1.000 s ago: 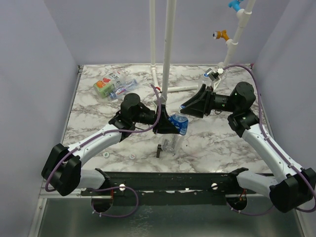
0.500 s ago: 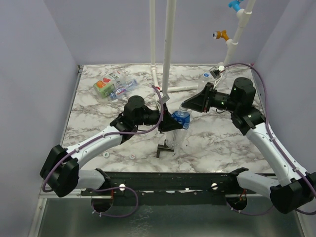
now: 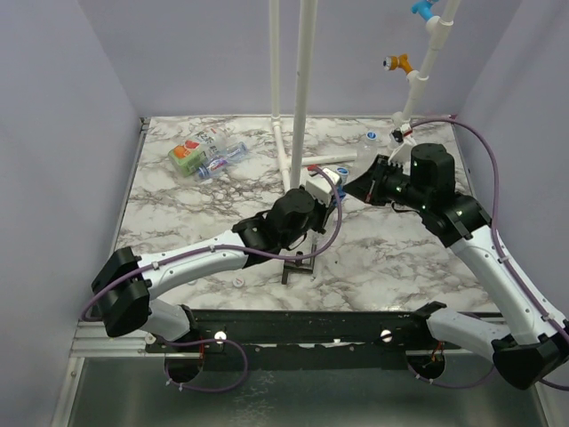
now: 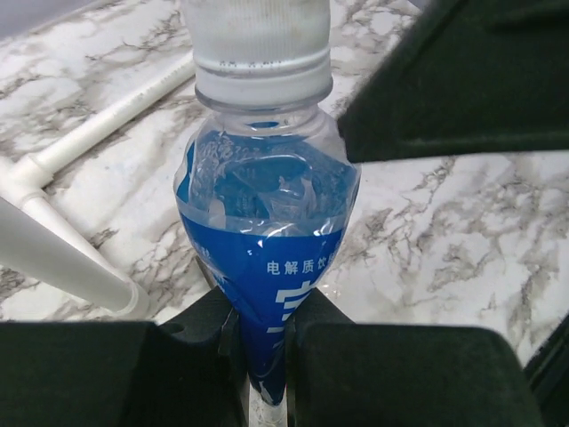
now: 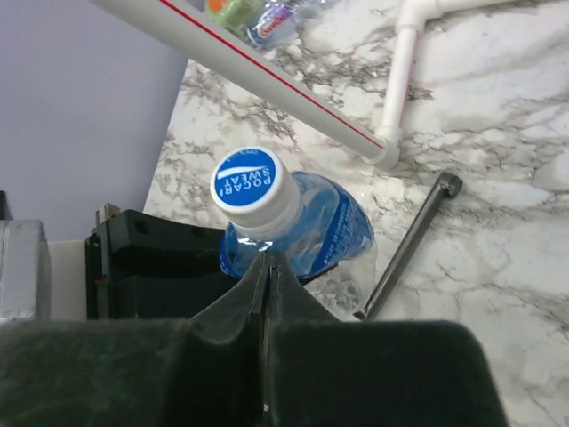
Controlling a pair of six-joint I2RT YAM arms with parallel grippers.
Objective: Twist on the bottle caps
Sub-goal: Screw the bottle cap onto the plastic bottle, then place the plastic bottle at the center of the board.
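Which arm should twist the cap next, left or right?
Probably right: the right fingers, shut and empty, sit close by the cap, while the left fingers grip the bottle.

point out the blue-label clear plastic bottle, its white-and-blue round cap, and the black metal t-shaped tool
clear plastic bottle with blue label (image 4: 267,262): left wrist view, on the label
white-and-blue round cap (image 5: 249,184): right wrist view, top face
black metal T-shaped tool (image 5: 407,250): right wrist view, mid-shaft

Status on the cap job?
Done: a cap sits on the blue-label bottle clamped in the left gripper; tightness unclear. In hand: right gripper shut, empty, close to that cap. Left: bottles at back left, loose cap near the front edge.
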